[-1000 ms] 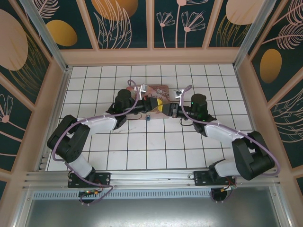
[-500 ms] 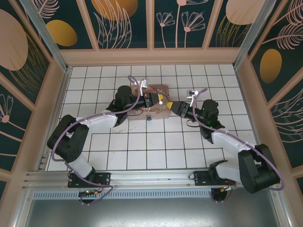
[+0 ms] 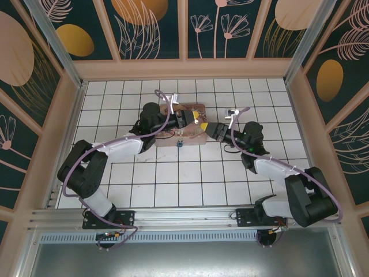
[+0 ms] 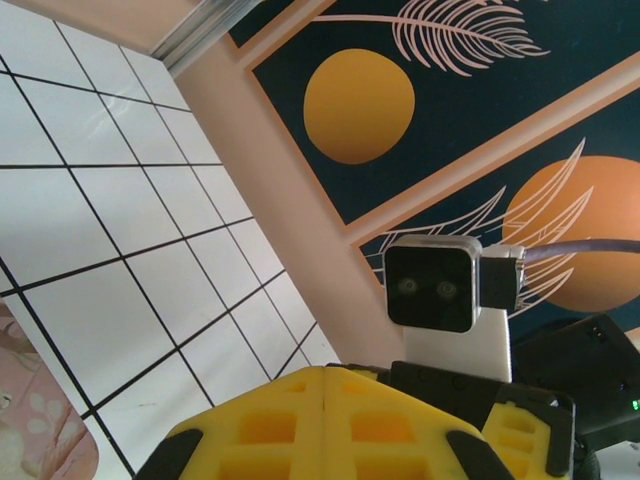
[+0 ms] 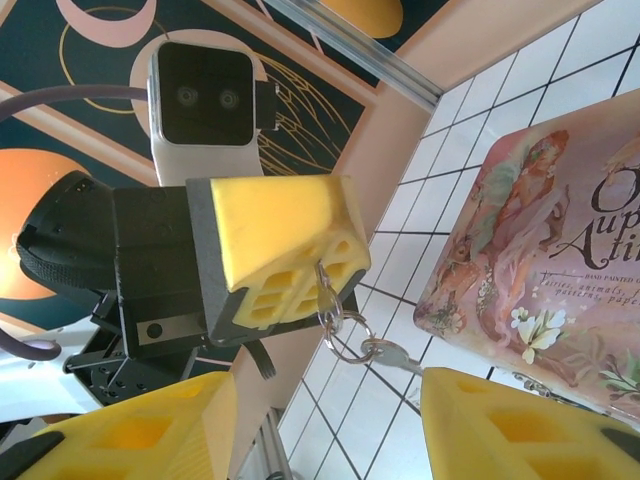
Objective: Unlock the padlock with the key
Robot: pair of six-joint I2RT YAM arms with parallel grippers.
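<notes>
A white tiled counter point(image 3: 173, 173) carries a pink illustrated tin point(image 5: 540, 260), and two robot arms meet above it. The left gripper point(image 5: 325, 265) is closed, pinching one key, from which a small ring point(image 5: 338, 335) with a second key point(image 5: 392, 354) dangles loose. The right gripper point(image 5: 330, 435) faces it with jaws parted and empty, and the second key hangs near the gap between them. The tiny blue padlock point(image 3: 180, 144) hangs on the latch at the tin's near edge, and neither gripper touches it.

The step in hand looks like a handover, since the key must be held firmly before it can meet the lock. Next, the right gripper probably needs to close on the second key to steady it.

The tin's lid bears ornate script, cut off at the edge, and a small line that seems to read "hand painted".
</notes>
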